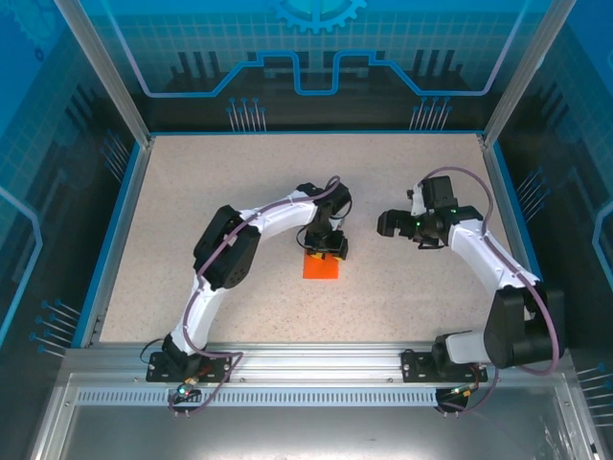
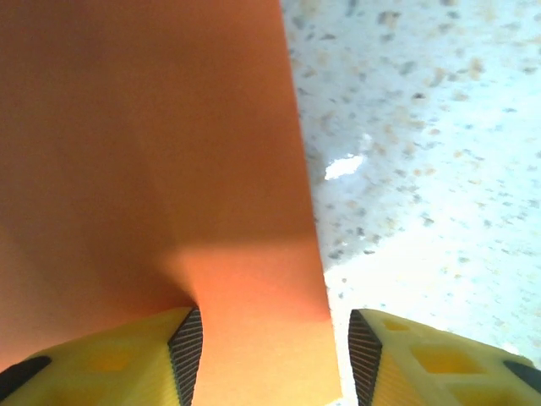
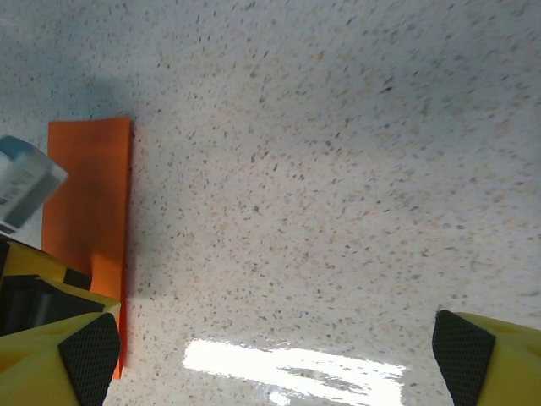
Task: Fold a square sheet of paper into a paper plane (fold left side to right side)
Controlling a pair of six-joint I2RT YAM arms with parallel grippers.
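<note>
Yellow fingers (image 2: 110, 368) of the left claw (image 2: 275, 359) stand parted astride one edge of the square sheet of paper (image 2: 152, 169). Thin, light and limp, it probably slides on the table (image 2: 423, 169); pinch a free edge. Right claw (image 3: 277, 355) gapes wide, paper off to its left.

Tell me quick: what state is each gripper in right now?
Left gripper: open, jaws apart over the orange paper, not gripping it.
Right gripper: open wide over the table, holding nothing.
</note>
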